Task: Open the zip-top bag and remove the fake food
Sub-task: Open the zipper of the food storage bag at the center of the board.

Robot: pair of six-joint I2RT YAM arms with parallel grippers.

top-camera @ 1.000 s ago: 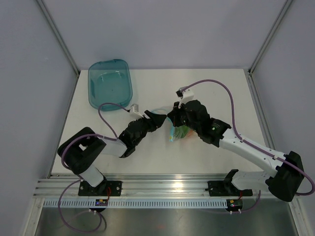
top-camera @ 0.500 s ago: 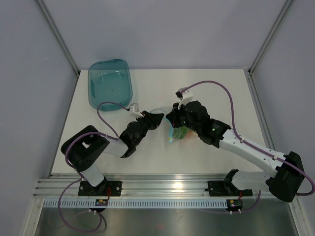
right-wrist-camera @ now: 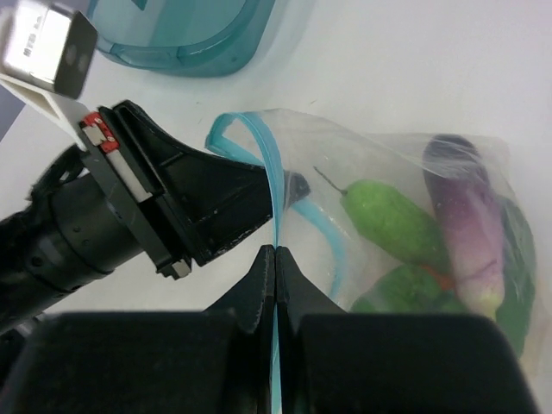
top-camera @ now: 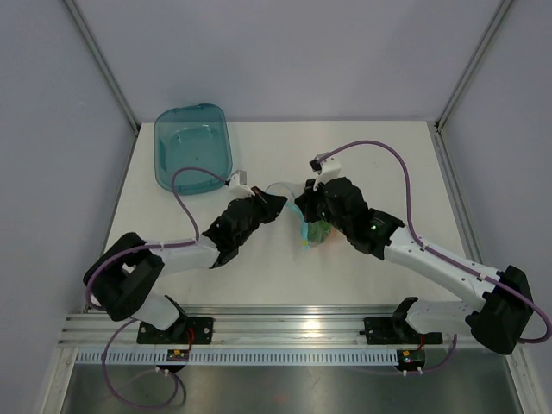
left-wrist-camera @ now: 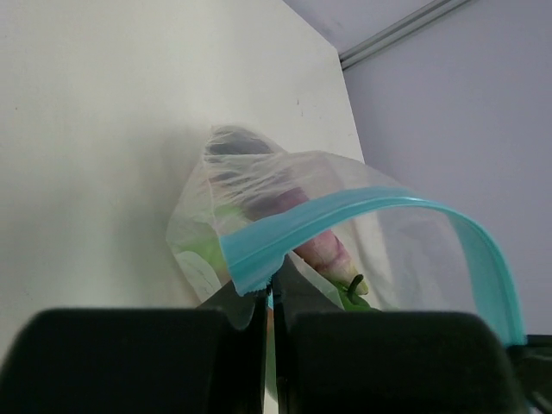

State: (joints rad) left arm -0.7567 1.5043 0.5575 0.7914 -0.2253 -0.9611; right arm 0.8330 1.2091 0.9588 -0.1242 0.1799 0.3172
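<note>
The zip-top bag lies mid-table between both arms, its blue-teal zip strip bowed into an open loop. My left gripper is shut on one end of that strip. My right gripper is shut on the opposite lip of the strip, facing the left gripper a short gap away. Fake food sits inside the bag: a green pepper, a purple eggplant and another green piece. In the left wrist view the eggplant shows through the plastic.
A teal translucent tub stands at the table's back left, its rim also at the top of the right wrist view. White tabletop surrounds the bag. Purple cables loop over both arms.
My left gripper has closed from open onto the zip strip and has risen a little, its elbow swinging outward to the left. The right gripper stayed shut on its lip.
</note>
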